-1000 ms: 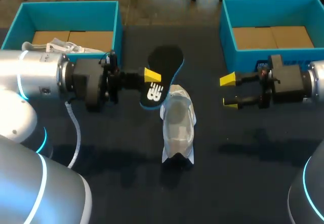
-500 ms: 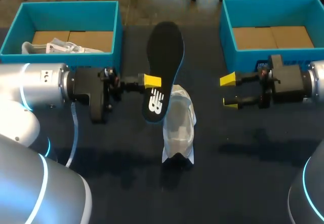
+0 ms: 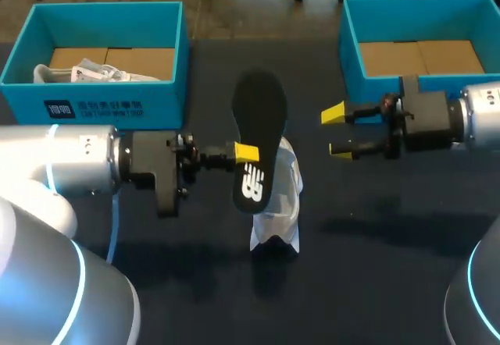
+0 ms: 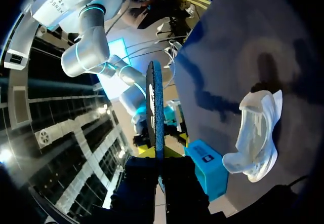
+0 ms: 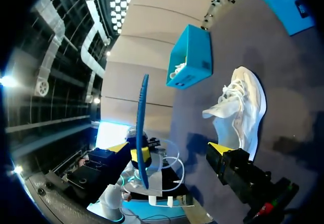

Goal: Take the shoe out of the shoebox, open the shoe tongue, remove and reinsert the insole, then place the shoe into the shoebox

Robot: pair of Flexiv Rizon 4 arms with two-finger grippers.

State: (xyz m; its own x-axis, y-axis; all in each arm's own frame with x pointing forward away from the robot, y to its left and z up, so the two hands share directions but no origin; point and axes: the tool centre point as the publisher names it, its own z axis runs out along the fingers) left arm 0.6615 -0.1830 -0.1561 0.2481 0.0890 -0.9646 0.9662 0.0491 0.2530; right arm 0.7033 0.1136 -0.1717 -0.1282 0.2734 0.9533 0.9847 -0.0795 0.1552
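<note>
Head view, near to far: nearest you, the white shoe [image 3: 277,200] lies on the dark table [image 3: 375,282], outside both boxes. Just beyond it your left gripper [image 3: 244,153], coming in from the left, pinches the black insole [image 3: 259,119] near its printed end; the insole overlaps the shoe's far end from this angle. Your right gripper [image 3: 337,132] hangs to the right of the insole, fingers spread and holding nothing. At the far edge stand two blue boxes: the left box [image 3: 101,95], with something white [image 3: 94,72] inside, and the right box [image 3: 422,87].

Left wrist view: the insole [image 4: 154,107] stands edge-on, clamped between the fingers of the left gripper [image 4: 158,155]; the shoe [image 4: 255,133] lies on the table off to one side.

Right wrist view: the right gripper [image 5: 167,148] is spread wide; ahead of it you see the insole [image 5: 142,117] upright and the shoe [image 5: 243,107] beside it on the table.
</note>
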